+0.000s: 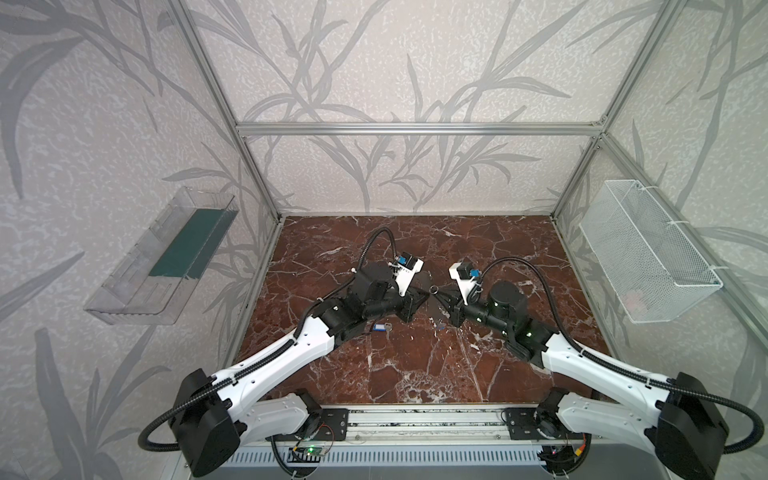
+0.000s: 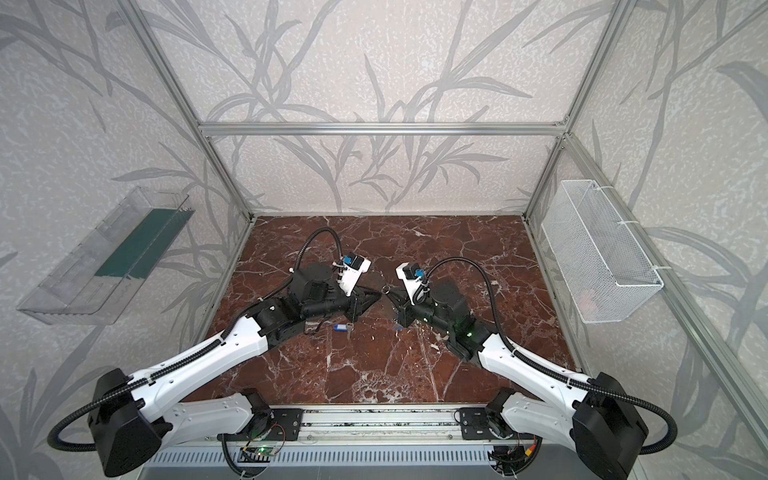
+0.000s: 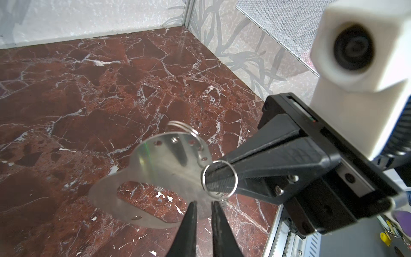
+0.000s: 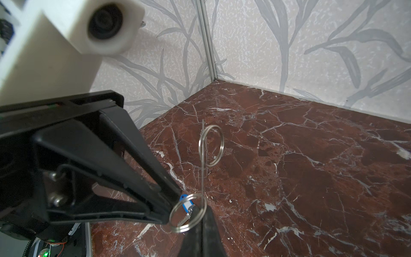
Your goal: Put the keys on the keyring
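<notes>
Where the two arms leave the rail at the near edge of the tabletop (image 1: 415,374), their white forearms slant inward and their black wrists bend toward each other, so both pincers meet tip to tip over the middle. Near the left arm, one of the keys (image 1: 380,327), blue tag and all, lies flat on the marble. Above and beyond it, the left pincer (image 3: 203,203) is nearly closed but empty, and the right one holds the keyring (image 3: 160,164) clear of the tabletop. The plate stands on edge, seen from the right wrist as a thin upright line, its long axis roughly level and its holed rim away from the left fingers. The right pincer (image 3: 213,177) is fully closed on the plate at that rim, a small ring (image 3: 202,178) beside its fingertips. A second ring (image 3: 184,126) hangs through a farther hole.
</notes>
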{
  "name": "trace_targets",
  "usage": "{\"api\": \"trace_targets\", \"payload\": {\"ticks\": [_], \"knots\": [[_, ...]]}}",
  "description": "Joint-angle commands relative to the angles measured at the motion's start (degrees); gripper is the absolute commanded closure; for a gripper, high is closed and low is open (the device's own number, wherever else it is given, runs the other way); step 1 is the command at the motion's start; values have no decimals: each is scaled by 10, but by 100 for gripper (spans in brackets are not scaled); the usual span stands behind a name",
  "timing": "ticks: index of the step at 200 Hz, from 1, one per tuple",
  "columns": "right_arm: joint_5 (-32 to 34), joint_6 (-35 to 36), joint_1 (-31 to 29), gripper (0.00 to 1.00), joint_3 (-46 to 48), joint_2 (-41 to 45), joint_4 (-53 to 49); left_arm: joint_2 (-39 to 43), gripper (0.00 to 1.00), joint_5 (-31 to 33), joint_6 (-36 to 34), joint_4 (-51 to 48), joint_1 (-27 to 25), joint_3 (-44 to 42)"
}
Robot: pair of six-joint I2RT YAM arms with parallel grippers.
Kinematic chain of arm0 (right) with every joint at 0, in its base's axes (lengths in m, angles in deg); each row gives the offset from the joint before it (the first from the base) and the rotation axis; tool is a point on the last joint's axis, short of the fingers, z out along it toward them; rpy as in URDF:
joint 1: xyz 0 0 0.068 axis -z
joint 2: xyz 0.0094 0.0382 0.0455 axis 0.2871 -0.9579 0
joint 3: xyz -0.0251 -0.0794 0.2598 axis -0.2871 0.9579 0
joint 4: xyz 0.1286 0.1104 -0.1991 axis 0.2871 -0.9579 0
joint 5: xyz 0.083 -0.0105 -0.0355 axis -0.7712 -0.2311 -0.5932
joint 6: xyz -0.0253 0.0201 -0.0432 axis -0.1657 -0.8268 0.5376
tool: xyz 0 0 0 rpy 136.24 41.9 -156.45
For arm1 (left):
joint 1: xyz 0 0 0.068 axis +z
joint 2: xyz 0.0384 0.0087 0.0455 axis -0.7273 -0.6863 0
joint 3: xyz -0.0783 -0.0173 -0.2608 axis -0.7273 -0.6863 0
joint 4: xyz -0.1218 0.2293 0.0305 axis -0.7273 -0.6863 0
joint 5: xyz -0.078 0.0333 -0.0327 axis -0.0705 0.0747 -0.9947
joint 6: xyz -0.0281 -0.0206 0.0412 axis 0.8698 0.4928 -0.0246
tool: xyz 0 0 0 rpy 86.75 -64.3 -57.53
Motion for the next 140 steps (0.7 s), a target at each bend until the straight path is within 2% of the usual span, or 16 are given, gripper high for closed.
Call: {"api": "trace_targets", "payload": {"ticks": [1, 35, 55, 72, 140], "knots": [[0, 5, -1, 100, 0, 2, 15, 24, 83, 35, -34, -29, -7, 18], [-4, 5, -1, 100, -1, 1, 15, 13, 80, 57, -66, -51, -19, 34], [-3, 5, -1, 100, -1, 2, 14, 4, 77, 95, -92, -65, -39, 43], [-3, 5, -1, 100, -1, 2, 14, 1, 69, 133, -113, -70, -56, 45], [-9, 2, -1, 100, -2, -2, 15, -20, 65, 194, -155, -70, -96, 59]]}}
